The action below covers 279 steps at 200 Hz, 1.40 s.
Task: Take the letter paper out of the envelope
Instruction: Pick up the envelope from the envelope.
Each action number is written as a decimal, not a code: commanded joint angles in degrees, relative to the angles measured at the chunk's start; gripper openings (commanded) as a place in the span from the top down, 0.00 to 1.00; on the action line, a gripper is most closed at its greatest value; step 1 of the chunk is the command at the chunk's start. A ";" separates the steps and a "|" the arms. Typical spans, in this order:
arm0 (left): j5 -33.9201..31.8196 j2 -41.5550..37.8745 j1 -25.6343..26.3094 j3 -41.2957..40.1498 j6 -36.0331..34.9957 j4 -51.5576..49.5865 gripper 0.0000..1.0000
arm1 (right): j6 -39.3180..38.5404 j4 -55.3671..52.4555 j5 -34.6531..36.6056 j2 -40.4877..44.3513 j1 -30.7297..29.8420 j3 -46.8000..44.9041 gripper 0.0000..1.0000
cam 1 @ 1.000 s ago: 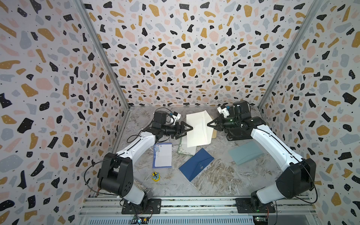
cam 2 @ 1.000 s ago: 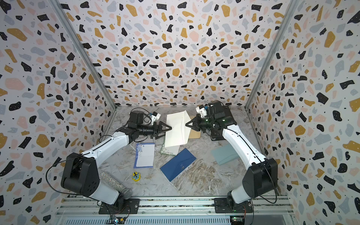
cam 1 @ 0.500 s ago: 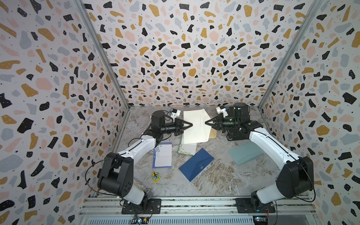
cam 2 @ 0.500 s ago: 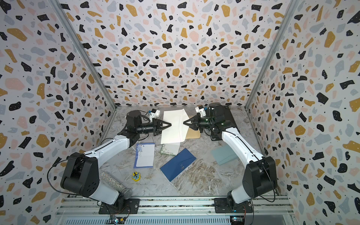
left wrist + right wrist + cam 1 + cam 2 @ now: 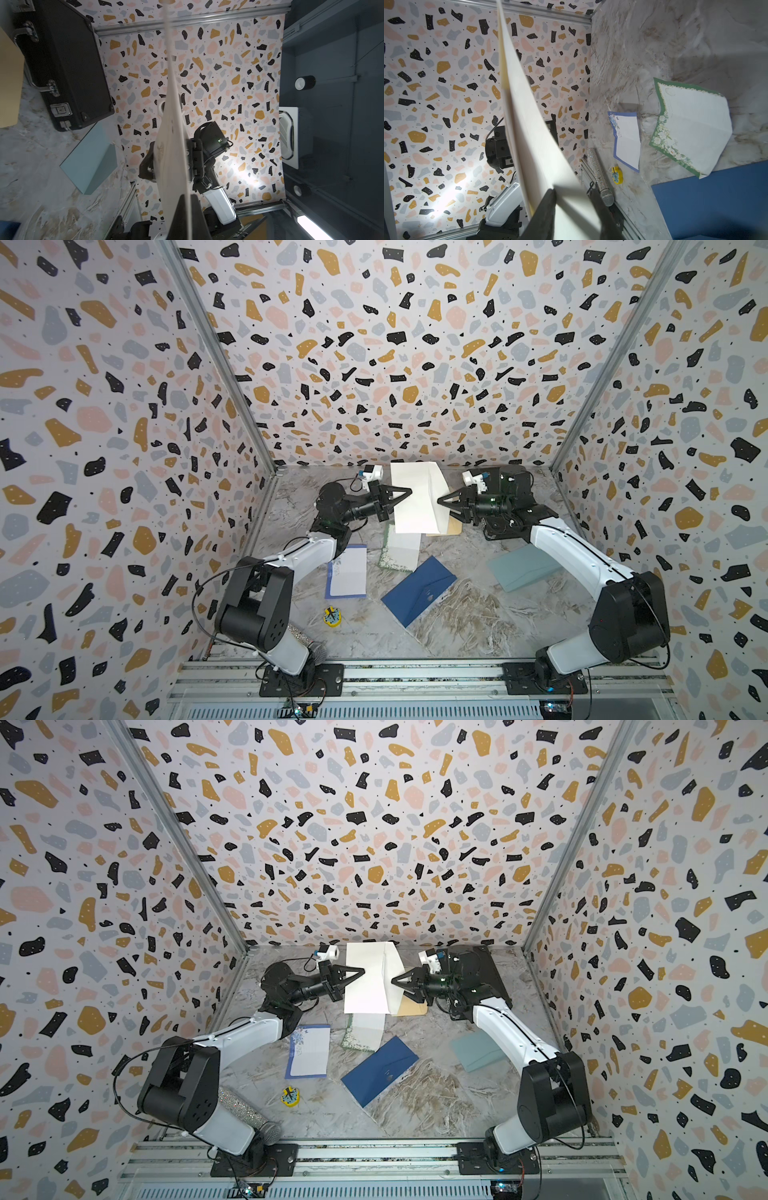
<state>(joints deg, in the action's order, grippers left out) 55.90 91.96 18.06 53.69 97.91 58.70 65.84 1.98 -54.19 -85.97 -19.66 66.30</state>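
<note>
"While the white envelope [image 5: 415, 497] hung clear of the table, which side had it?"

"My left gripper [image 5: 409, 492] did. Its fingers [image 5: 179, 220] were pressed together on one edge, and in the left wrist view the envelope ran edge-on straight out from them."

"And the right?"

"My right gripper [image 5: 439, 501] faced it from the opposite edge. Its fingers [image 5: 544, 212] stood a little apart with the envelope's edge passing between them, so that was no pinch."

"Where was the letter paper?"

"All I saw was a cream strip [image 5: 502, 68] along the envelope's edge, ahead of the right fingers. I couldn't tell whether that was the letter paper."

"What lay under them?"

"A tan envelope [image 5: 451, 526] lay on the table below the right fingertips. A green-bordered floral sheet [image 5: 401, 551] lay beneath the gap between the two grippers. A navy envelope [image 5: 417, 591] and a blue-bordered sheet [image 5: 347, 572] lay nearer the arm bases. A black case [image 5: 513, 483] sat just behind the right gripper."
</note>
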 commanded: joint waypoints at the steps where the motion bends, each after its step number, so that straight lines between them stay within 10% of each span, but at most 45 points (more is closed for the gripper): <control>1: -2.14 -0.27 -0.04 -0.32 7.57 11.64 1.00 | 3.57 8.64 0.40 2.57 0.08 -1.52 0.65; 58: -2.37 -0.82 0.28 0.88 4.48 5.88 1.00 | 15.65 27.13 2.25 3.02 -1.18 -7.54 0.59; 197: -2.82 2.85 0.50 4.18 4.06 5.21 1.00 | 15.83 27.64 4.79 4.14 -5.83 -9.43 0.62; 271: -2.05 2.70 0.53 4.01 -0.19 -0.05 1.00 | 13.98 23.93 5.43 4.36 -5.88 -8.51 1.00; 279: -1.94 2.31 0.48 3.90 -1.10 -1.35 0.86 | 10.65 19.08 6.09 4.96 -5.86 -7.58 1.00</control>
<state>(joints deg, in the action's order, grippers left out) 53.08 95.02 18.37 55.79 99.83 57.87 81.93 28.64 -48.90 -83.50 -25.15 56.58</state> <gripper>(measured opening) 0.047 0.050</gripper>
